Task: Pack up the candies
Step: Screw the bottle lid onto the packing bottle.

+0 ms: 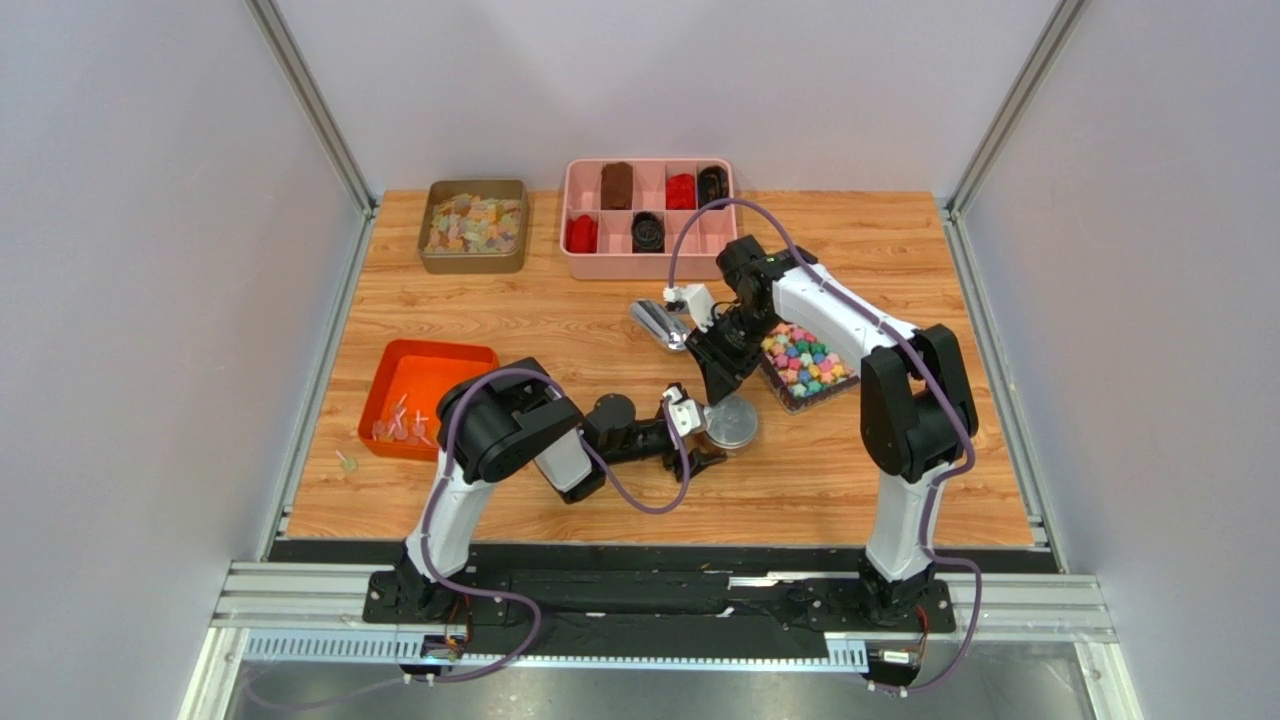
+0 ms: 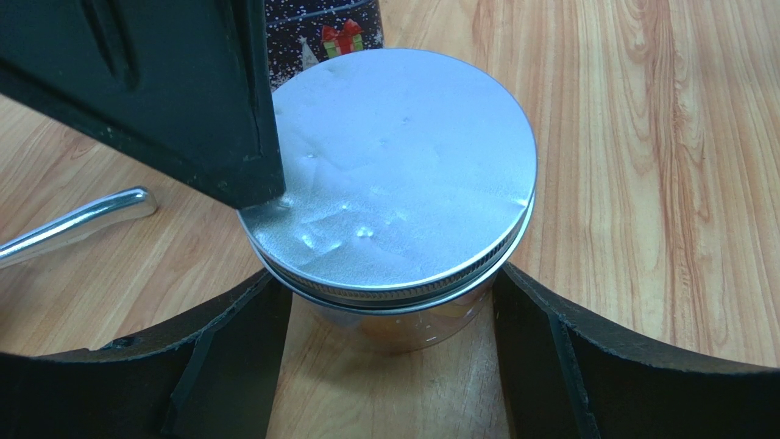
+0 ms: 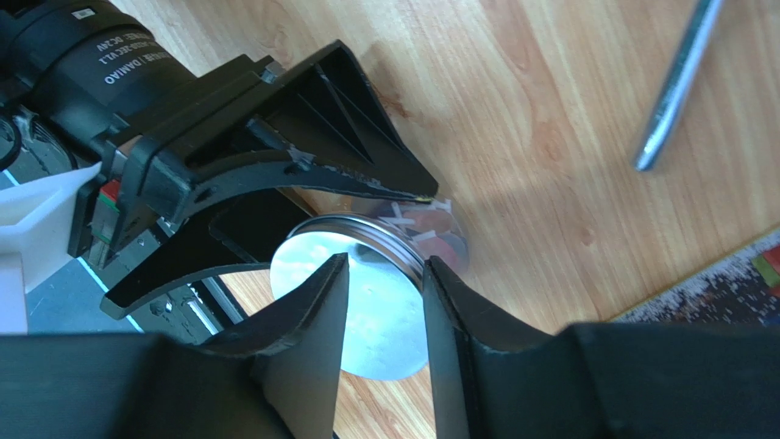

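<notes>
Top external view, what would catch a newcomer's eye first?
Both arms meet mid-table over a small silver-lidded jar: the left gripper clasps its sides while the right gripper hangs over the lid. After that, colour pulls the eye: the orange tray on the left side of the table holding the candies, and the pink compartment tray at the far edge.

Candies lie in tray, left of jar.
</notes>
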Controlling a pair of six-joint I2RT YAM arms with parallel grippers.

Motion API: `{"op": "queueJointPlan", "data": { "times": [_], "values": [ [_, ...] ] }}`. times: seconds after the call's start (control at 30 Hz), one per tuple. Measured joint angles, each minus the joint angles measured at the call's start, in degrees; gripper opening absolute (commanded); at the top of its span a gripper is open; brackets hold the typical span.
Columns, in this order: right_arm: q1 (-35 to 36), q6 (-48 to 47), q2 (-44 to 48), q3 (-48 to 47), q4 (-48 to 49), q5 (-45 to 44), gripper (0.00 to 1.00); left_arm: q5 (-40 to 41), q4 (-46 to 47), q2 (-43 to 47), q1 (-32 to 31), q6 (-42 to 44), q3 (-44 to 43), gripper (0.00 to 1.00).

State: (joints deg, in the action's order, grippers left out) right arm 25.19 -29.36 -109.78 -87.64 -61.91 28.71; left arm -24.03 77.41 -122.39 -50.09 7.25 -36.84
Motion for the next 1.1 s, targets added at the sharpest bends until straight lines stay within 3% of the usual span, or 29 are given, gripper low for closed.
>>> {"op": "queueJointPlan", "data": {
  "times": [0.1, 0.3, 1.1],
  "values": [
    [0.50, -0.04, -0.26, -0.02, 0.13, 0.07, 0.26, 0.00, 0.02, 0.00, 0.00, 0.00, 0.00, 0.70],
    [0.50, -0.04, -0.28, 0.11, 0.70, -0.11, 0.20, 0.00, 0.02, 0.00, 0.00, -0.02, 0.00, 0.70],
    [-2.67, -0.26, 7.91, 11.39, 9.07, -1.07, 0.14, -0.57, -0.61, 0.00, -0.26, -0.87, -0.35, 0.68]
  ]
}}
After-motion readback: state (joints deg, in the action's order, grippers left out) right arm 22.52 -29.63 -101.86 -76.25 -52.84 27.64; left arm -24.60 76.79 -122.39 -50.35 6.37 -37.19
